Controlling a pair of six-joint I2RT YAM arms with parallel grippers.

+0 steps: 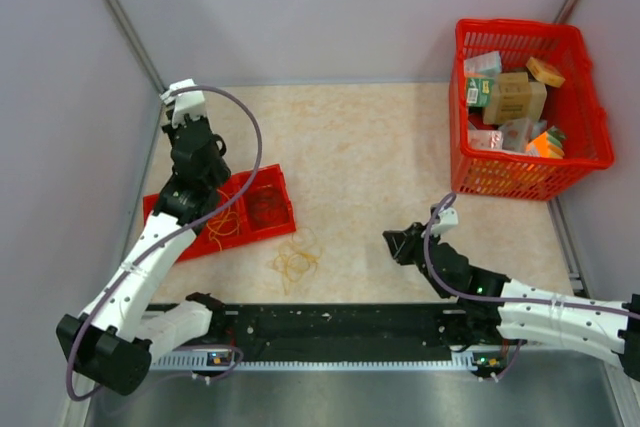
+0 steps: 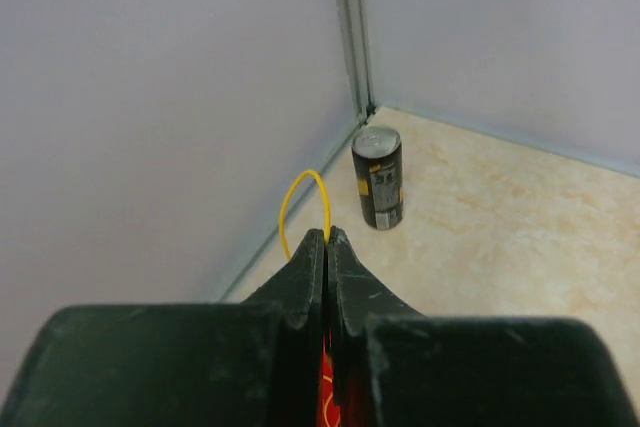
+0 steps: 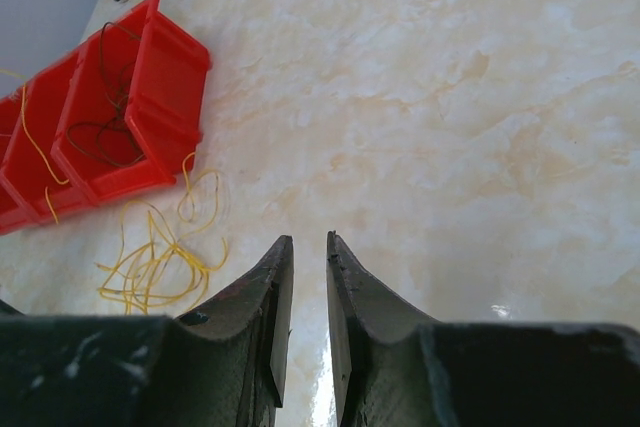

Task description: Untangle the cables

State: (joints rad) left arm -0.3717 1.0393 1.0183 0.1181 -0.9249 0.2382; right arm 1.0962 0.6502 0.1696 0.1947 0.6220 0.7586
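Note:
A loose tangle of thin yellow-orange wires [image 1: 295, 262] lies on the table in front of a red three-compartment tray [image 1: 268, 183]; it also shows in the right wrist view [image 3: 158, 259]. The tray holds yellow wire [image 1: 224, 225] in its middle compartment and dark brown wire [image 3: 100, 119] in its right one. My left gripper [image 1: 200, 142] is raised over the tray and shut on a yellow wire, whose loop [image 2: 304, 199] sticks out past the fingertips. My right gripper [image 1: 397, 243] is slightly open and empty, low over the table to the right of the tangle, with nothing between the fingers [image 3: 270, 287].
A dark drink can [image 2: 378, 177] stands near the back left corner, close to the walls. A red basket [image 1: 585, 97] full of small boxes sits at the back right. The red tray [image 3: 165, 72] lies left of my right gripper.

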